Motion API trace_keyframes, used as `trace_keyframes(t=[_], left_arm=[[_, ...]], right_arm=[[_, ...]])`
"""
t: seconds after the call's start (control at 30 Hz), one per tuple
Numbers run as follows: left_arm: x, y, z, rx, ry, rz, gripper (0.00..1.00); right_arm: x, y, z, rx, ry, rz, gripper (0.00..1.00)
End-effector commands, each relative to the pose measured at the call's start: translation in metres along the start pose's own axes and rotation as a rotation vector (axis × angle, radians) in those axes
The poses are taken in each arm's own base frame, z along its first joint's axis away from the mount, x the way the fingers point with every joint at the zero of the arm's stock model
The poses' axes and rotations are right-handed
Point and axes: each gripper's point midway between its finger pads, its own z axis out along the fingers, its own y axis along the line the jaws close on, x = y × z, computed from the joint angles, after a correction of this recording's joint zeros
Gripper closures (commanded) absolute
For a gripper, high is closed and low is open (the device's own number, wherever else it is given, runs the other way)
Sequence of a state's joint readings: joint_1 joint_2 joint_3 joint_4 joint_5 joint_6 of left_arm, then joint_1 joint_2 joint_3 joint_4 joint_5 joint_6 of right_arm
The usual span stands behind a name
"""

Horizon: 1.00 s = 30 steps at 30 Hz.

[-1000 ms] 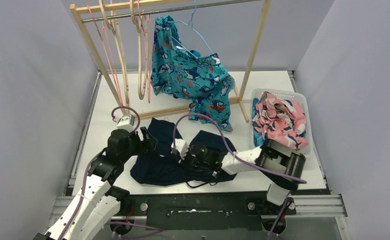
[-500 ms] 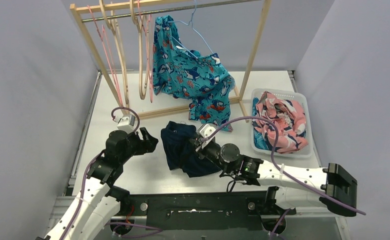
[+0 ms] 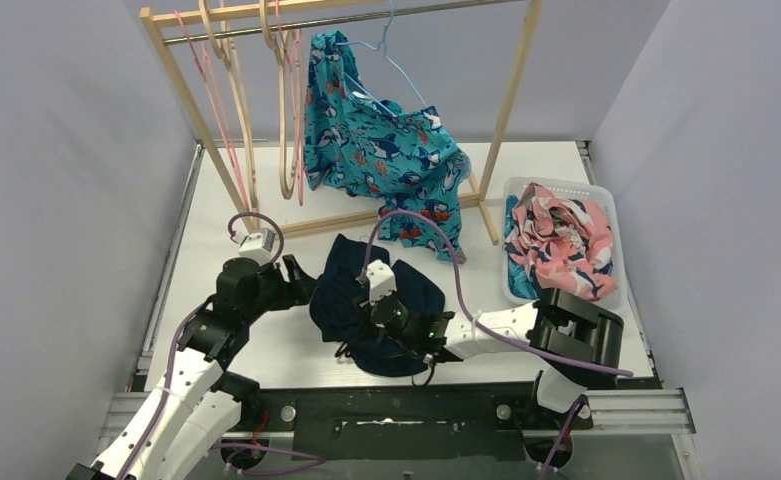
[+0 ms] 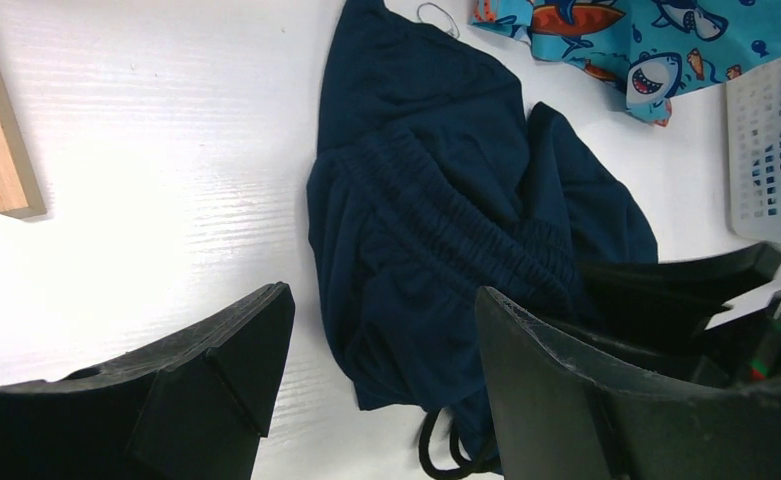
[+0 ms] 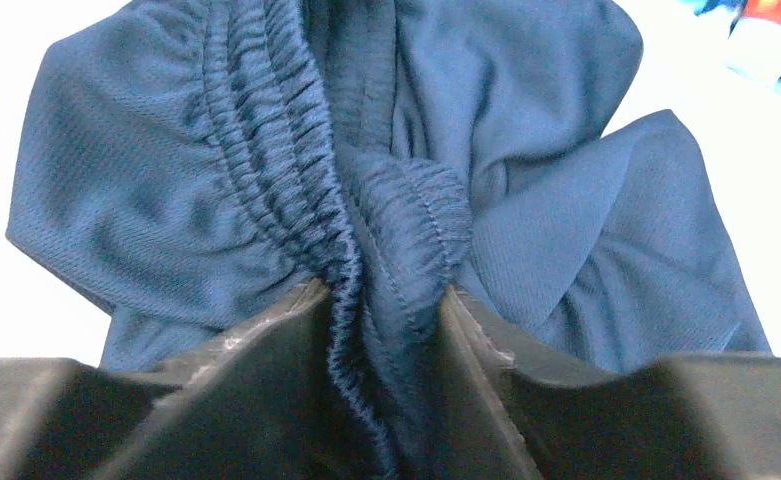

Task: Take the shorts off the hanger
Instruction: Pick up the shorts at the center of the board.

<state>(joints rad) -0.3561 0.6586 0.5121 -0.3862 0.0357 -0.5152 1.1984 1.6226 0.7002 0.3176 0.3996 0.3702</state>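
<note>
**Basket**, white mesh, on the table at far right. It holds the pink-and-navy floral shorts, heaped above the rim. A strip of blue patterned cloth shows at its left wall.

**Rack**, wooden, at the back. The teal shark-print shorts hang from a blue hanger, their lower hem on the tabletop. The other hangers on the rail are bare.

**Dark navy shorts**: off the rack, crumpled on the table in front of it, between the two arms.

**Right gripper**: jaws part open around a bunched fold of the navy elastic waistband. Only the right wrist view shows this; from above the wrist covers it.

**Left gripper**: jaws apart and empty, held well above the table at the navy shorts' left edge.

**Left wrist view only:** blue cloth seen through the basket's mesh wall.

**Top view only:** the rack's rail and hangers.
</note>
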Motion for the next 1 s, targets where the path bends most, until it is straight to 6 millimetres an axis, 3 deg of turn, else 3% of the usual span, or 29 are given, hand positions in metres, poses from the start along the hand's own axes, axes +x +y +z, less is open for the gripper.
trace_keyframes(t=[0.0, 0.13, 0.27, 0.4, 0.53, 0.67, 0.77, 0.83, 0.9, 0.97], left_arm=[[-0.017, -0.01, 0.0, 0.032, -0.045, 0.015, 0.34], [-0.018, -0.006, 0.0, 0.009, -0.047, 0.014, 0.34], [-0.02, -0.003, -0.001, -0.007, -0.057, 0.011, 0.33], [-0.023, 0.002, -0.002, -0.039, -0.068, 0.004, 0.33], [-0.026, 0.003, -0.004, -0.042, -0.083, 0.001, 0.33], [-0.028, 0.002, -0.005, -0.029, -0.108, 0.001, 0.33], [-0.029, 0.005, -0.006, -0.049, -0.108, -0.006, 0.33], [-0.031, 0.009, -0.008, -0.077, -0.112, -0.015, 0.33], [-0.031, 0.012, -0.008, -0.098, -0.113, -0.023, 0.33], [-0.031, 0.013, -0.009, -0.104, -0.114, -0.028, 0.33]], right_arm=[[-0.04, 0.005, 0.006, 0.048, -0.075, 0.041, 0.46], [-0.047, 0.012, 0.012, -0.023, -0.052, 0.038, 0.23], [-0.043, 0.017, 0.024, -0.114, 0.065, 0.098, 0.07], [-0.003, -0.002, 0.039, -0.011, 0.19, 0.048, 0.05], [0.048, 0.008, 0.039, -0.035, 0.342, 0.005, 0.07], [0.077, 0.007, 0.024, 0.032, 0.435, -0.141, 0.19], [0.086, 0.006, 0.016, 0.018, 0.461, -0.179, 0.37], [0.094, 0.009, 0.003, -0.08, 0.484, -0.24, 0.56], [0.097, -0.004, -0.01, -0.069, 0.489, -0.242, 0.79], [0.094, -0.013, -0.023, -0.085, 0.479, -0.204, 0.95]])
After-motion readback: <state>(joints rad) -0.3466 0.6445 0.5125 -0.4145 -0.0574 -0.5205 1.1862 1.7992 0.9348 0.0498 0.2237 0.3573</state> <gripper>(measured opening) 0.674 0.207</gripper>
